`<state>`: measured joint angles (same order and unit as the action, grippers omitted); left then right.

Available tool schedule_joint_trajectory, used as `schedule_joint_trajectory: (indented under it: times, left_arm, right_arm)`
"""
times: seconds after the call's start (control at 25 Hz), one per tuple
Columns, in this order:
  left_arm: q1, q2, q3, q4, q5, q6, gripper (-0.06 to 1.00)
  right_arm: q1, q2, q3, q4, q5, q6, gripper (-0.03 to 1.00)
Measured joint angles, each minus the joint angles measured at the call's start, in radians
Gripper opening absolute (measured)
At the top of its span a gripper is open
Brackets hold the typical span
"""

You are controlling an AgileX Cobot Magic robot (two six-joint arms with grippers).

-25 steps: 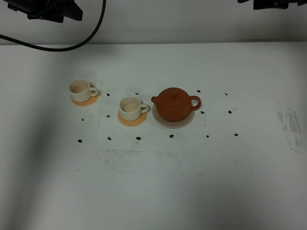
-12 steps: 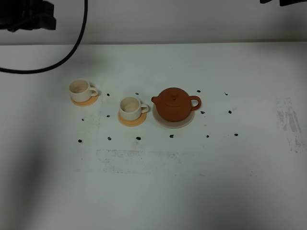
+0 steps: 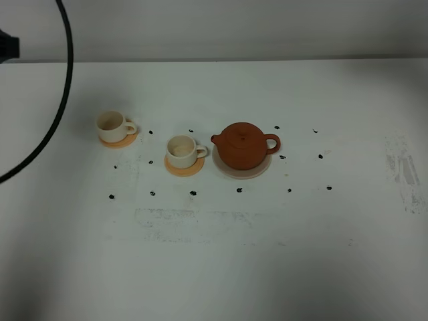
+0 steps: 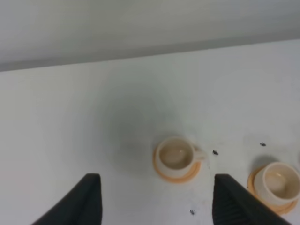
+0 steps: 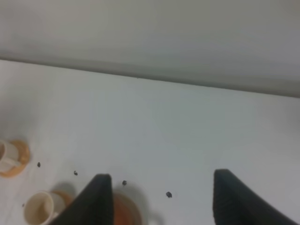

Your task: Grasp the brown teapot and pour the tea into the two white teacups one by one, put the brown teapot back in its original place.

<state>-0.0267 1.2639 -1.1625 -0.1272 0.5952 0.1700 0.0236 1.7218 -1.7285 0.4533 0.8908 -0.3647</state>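
Overhead view, teapot: you will find the teapot (image 3: 241, 146) just right of the frame's centre, upright on the beige disc (image 3: 245, 175); spout to the left, handle to the right.
Overhead view, cups: the middle cup (image 3: 180, 151) sits on an orange coaster (image 3: 184, 170) just left of the teapot, near it but apart; the left cup (image 3: 111, 124) sits on its own coaster (image 3: 121, 141) further left and slightly higher in the frame; both handles point right.
Overhead view, rest: a black cable (image 3: 55, 120) curves down the upper left; black specks dot the white table (image 3: 267, 254).
Left wrist view, gripper: your left gripper (image 4: 156, 180) has its jaws spread wide with nothing between them; it hangs above the table.
Left wrist view, cups: the left cup (image 4: 174, 154) lies just beyond the gap between the fingers; the middle cup (image 4: 277, 179) lies past one finger (image 4: 229, 204).
Right wrist view, gripper: your right gripper (image 5: 161, 174) is also spread wide and empty.
Right wrist view, teapot and cups: the teapot (image 5: 125, 212) is a blurred brown patch just beside one finger (image 5: 98, 199); the middle cup (image 5: 40, 207) is next to it; the left cup (image 5: 4, 157) is cut off by the frame edge.
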Motion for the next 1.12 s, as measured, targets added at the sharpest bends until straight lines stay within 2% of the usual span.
schedule_joint_trajectory:
  times: [0.24, 0.52, 0.72, 1.0, 1.12]
  left_arm:
    - [0.000, -0.236, 0.114, 0.085, 0.103, -0.073, 0.52]
    - [0.000, -0.511, 0.265, 0.185, 0.240, -0.158, 0.48]
    - [0.000, -0.670, 0.401, 0.235, 0.284, -0.237, 0.48]
    - [0.000, -0.853, 0.439, 0.236, 0.415, -0.252, 0.48]
    - [0.000, -0.927, 0.468, 0.236, 0.442, -0.253, 0.48]
  right_arm:
    - [0.016, -0.084, 0.247, 0.002, -0.197, -0.037, 0.49]
    - [0.028, -0.093, 0.411, 0.002, -0.298, -0.047, 0.49]
    - [0.085, -0.093, 0.465, 0.001, -0.335, -0.057, 0.49]
    - [0.185, -0.094, 0.478, -0.005, -0.308, -0.088, 0.49]
    - [0.213, -0.094, 0.478, -0.010, -0.307, -0.089, 0.49]
